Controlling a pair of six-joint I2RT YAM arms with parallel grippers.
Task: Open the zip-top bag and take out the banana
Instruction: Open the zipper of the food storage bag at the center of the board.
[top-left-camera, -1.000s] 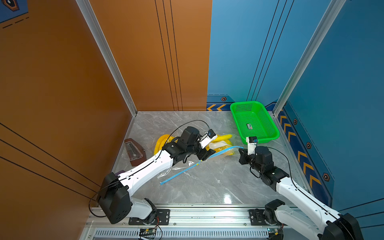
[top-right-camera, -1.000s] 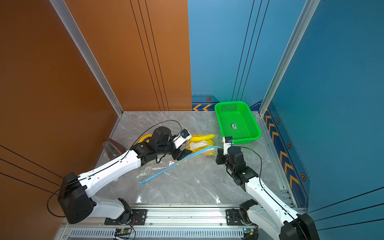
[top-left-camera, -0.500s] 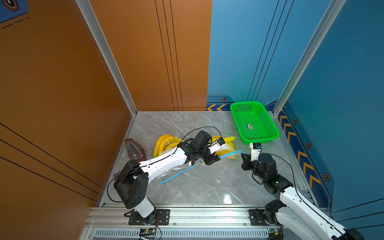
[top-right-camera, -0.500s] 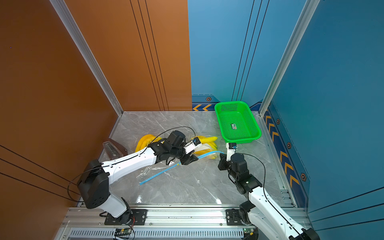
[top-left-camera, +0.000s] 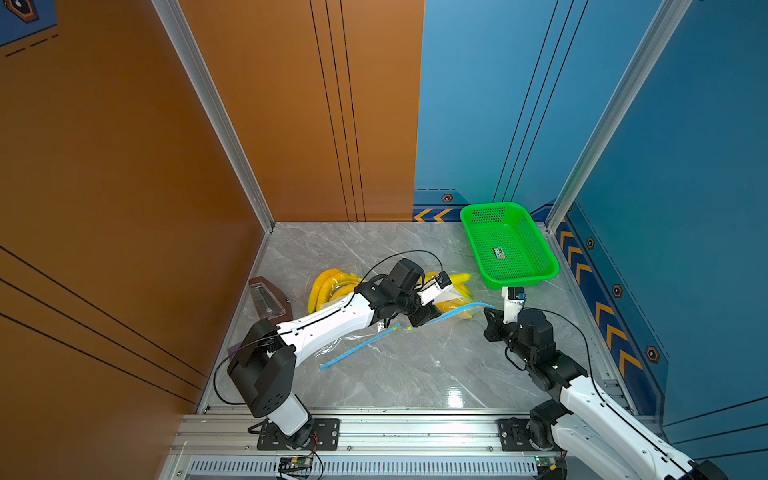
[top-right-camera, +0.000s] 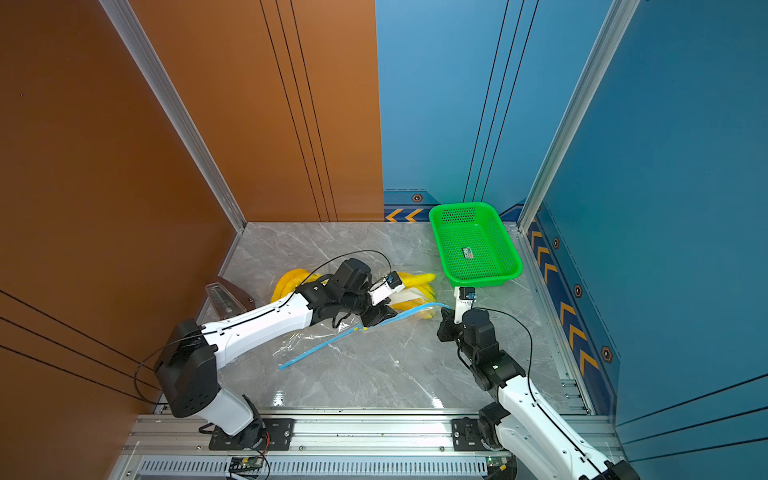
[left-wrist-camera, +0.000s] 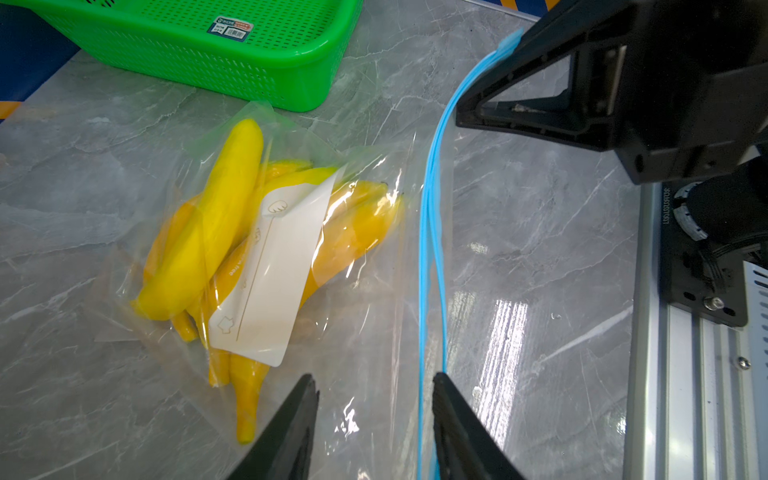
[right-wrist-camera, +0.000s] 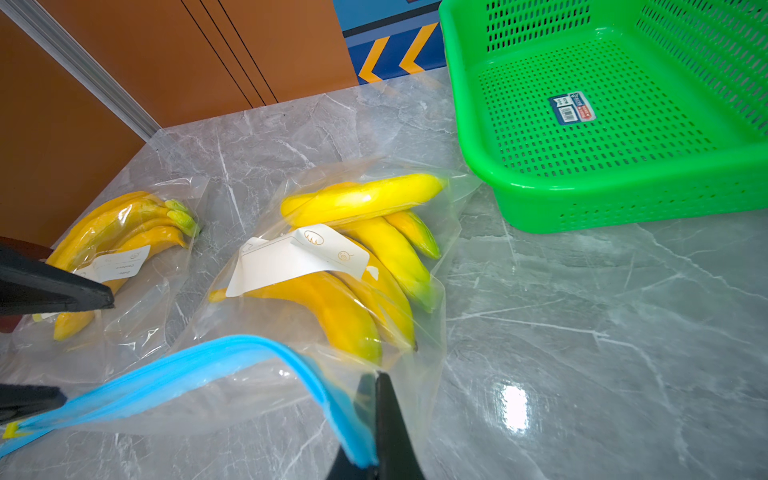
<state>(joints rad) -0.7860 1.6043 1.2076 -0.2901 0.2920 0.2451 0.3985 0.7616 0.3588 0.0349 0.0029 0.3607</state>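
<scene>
R gripper (top-left-camera: 489, 311) pinched shut on the end of the blue zip strip (left-wrist-camera: 430, 232), L gripper (left-wrist-camera: 374, 376) jaws apart astride film of the clear plastic zip-top bag (left-wrist-camera: 365, 316) by that strip: if L nips both lips, seal won't part & yellow bananas (left-wrist-camera: 216, 216), inside near green mesh basket (left-wrist-camera: 249, 66), just drag.

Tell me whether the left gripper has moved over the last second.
Yes. In a top view the left gripper has shifted rightward, nearer the green basket, and slightly toward the front rail.
</scene>
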